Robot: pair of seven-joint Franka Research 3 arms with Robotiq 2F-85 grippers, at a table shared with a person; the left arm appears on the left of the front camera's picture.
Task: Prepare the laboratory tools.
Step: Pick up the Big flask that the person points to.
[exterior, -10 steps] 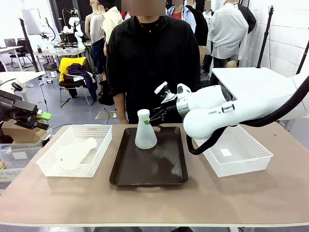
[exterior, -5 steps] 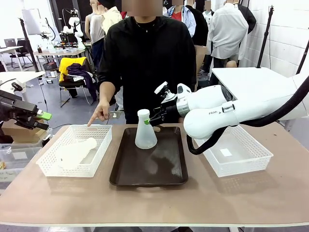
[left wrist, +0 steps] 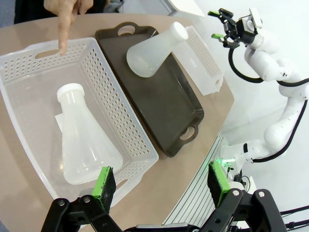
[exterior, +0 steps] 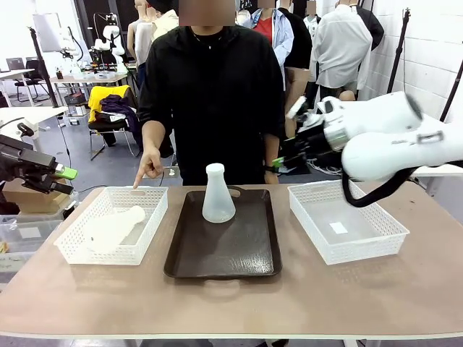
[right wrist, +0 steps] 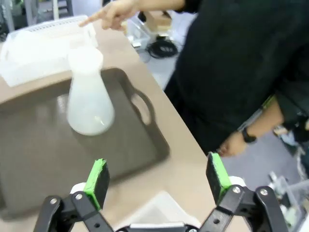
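One translucent white flask (exterior: 218,194) stands upright at the far end of the dark tray (exterior: 217,260). A second flask (exterior: 112,228) lies on its side in the left white basket (exterior: 69,249). My right gripper (exterior: 283,160) hangs open in the air right of the tray, apart from the standing flask (right wrist: 89,104), with nothing between its green pads (right wrist: 98,180). My left gripper (exterior: 65,181) is open off the table's left edge; in its wrist view it (left wrist: 161,181) looks down on the lying flask (left wrist: 84,140). The person's finger (left wrist: 63,36) points at the left basket's far rim.
A second white basket (exterior: 347,249) with a small paper slip sits at the right of the table. The person stands at the far edge behind the tray, one hand (exterior: 148,170) over the left basket (left wrist: 29,63). Bare tabletop (exterior: 231,303) runs along the near edge.
My right arm has drawn back from the standing flask, rising to the right. The person's hand has come forward and now points at the left basket. The left arm has not moved.
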